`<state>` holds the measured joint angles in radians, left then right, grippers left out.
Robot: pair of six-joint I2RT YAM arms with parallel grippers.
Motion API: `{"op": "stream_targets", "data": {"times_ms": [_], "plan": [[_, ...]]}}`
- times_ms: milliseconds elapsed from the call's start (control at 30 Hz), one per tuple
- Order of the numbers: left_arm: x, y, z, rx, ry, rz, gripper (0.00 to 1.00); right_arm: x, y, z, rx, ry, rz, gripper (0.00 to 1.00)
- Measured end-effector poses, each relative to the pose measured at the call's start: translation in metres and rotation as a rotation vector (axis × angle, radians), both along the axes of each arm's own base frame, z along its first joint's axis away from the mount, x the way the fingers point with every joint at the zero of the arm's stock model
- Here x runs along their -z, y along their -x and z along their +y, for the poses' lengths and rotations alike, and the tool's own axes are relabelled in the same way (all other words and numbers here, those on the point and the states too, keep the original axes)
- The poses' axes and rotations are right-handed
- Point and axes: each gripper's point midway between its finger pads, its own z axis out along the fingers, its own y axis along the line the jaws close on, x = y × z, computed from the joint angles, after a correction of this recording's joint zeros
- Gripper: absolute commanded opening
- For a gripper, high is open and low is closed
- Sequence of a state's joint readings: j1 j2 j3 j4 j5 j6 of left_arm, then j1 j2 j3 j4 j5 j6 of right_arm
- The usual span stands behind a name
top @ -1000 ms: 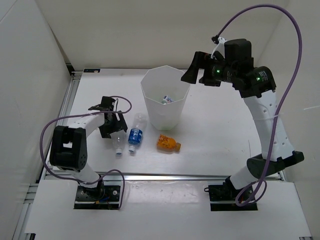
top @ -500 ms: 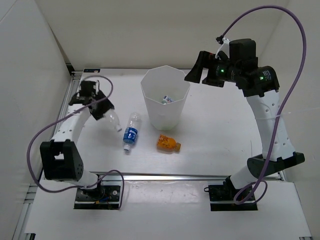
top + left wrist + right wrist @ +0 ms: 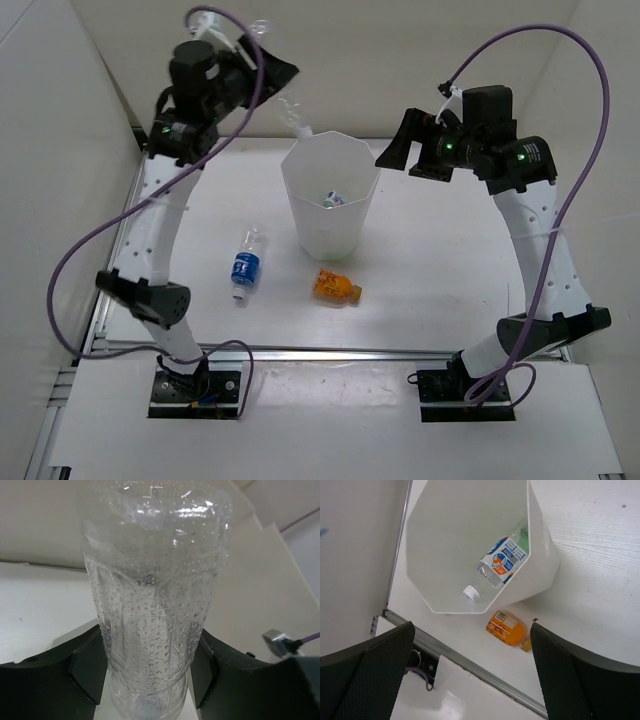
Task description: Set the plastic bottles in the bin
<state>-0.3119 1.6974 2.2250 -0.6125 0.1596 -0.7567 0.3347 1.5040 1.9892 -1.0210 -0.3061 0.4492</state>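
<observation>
My left gripper [image 3: 272, 78] is raised high at the back left, shut on the clear unlabelled bottle [image 3: 291, 112]. Its cap points down toward the back left rim of the white bin [image 3: 300, 205]. The left wrist view shows that droplet-covered bottle [image 3: 155, 605] squeezed between both pads [image 3: 87, 672]. On the table lie a blue-labelled bottle [image 3: 243, 265] and, in front of the bin, a squat orange bottle [image 3: 337, 287]. Inside the bin [image 3: 542, 555] lie a white-labelled bottle [image 3: 497, 565] and a green one [image 3: 522, 532]. My right gripper [image 3: 400, 152] hangs open and unloaded above the bin's right side.
White walls close in the table on the left, back and right. A metal rail [image 3: 330, 352] runs along the near edge. Purple cables loop above both arms. The orange bottle [image 3: 507, 628] lies close to the bin's base.
The left gripper shut on the clear bottle at the left of the table and lifted it high toward the bin. The blue-labelled bottle rolled slightly left. The right gripper barely shifted.
</observation>
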Motion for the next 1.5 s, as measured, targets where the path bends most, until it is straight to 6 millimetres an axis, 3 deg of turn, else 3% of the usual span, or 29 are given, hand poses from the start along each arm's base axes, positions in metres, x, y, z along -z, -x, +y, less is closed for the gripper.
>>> {"op": "stream_targets", "data": {"times_ms": [100,233,300,367,433,533,600,700,733,800,867,900,967,1067,1133,1200,1267,1500], "plan": [[0.033,-0.017,-0.054,0.107,-0.049,0.038,0.56,-0.002,-0.003,-0.008,0.026,-0.011,-0.003,1.00],[0.117,-0.029,-0.111,0.198,-0.179,0.167,1.00,-0.007,-0.001,-0.023,0.064,-0.023,-0.019,1.00],[0.157,-0.023,-0.131,0.229,-0.259,0.224,1.00,-0.008,0.002,-0.031,0.083,-0.028,-0.027,1.00],[0.173,-0.015,-0.138,0.241,-0.312,0.245,1.00,-0.010,0.006,-0.039,0.100,-0.032,-0.034,1.00],[0.175,-0.009,-0.142,0.240,-0.353,0.230,1.00,-0.010,0.008,-0.043,0.109,-0.037,-0.038,1.00],[0.152,-0.010,-0.123,0.154,-0.397,0.165,1.00,-0.008,0.010,-0.046,0.116,-0.038,-0.035,1.00],[0.123,-0.009,-0.095,0.054,-0.409,0.107,1.00,-0.006,0.011,-0.046,0.113,-0.038,-0.027,1.00],[0.083,0.018,-0.024,-0.104,-0.408,0.043,1.00,-0.004,0.012,-0.044,0.104,-0.041,-0.019,1.00],[0.076,0.030,0.003,-0.155,-0.406,0.028,1.00,-0.004,0.011,-0.044,0.103,-0.042,-0.018,1.00],[0.081,0.058,0.058,-0.266,-0.422,0.034,1.00,-0.004,0.011,-0.043,0.097,-0.046,-0.018,1.00],[0.102,0.078,0.100,-0.360,-0.452,0.064,1.00,-0.004,0.010,-0.041,0.090,-0.050,-0.016,1.00],[0.120,0.085,0.110,-0.377,-0.480,0.092,1.00,-0.003,0.009,-0.041,0.088,-0.053,-0.016,1.00],[0.174,0.088,0.115,-0.355,-0.559,0.180,1.00,-0.002,0.006,-0.039,0.081,-0.057,-0.010,1.00],[0.280,0.086,0.109,-0.247,-0.706,0.380,1.00,0.003,0.002,-0.036,0.070,-0.062,0.008,1.00],[0.349,0.099,0.107,-0.140,-0.797,0.524,1.00,0.007,-0.001,-0.034,0.063,-0.064,0.021,1.00],[0.391,0.115,0.102,-0.035,-0.842,0.625,1.00,0.009,-0.002,-0.033,0.058,-0.066,0.030,1.00],[0.404,0.120,0.098,0.022,-0.850,0.657,1.00,0.010,-0.002,-0.031,0.051,-0.069,0.036,1.00],[0.412,0.111,0.077,0.115,-0.810,0.620,1.00,0.011,-0.002,-0.030,0.044,-0.073,0.040,1.00]]}}
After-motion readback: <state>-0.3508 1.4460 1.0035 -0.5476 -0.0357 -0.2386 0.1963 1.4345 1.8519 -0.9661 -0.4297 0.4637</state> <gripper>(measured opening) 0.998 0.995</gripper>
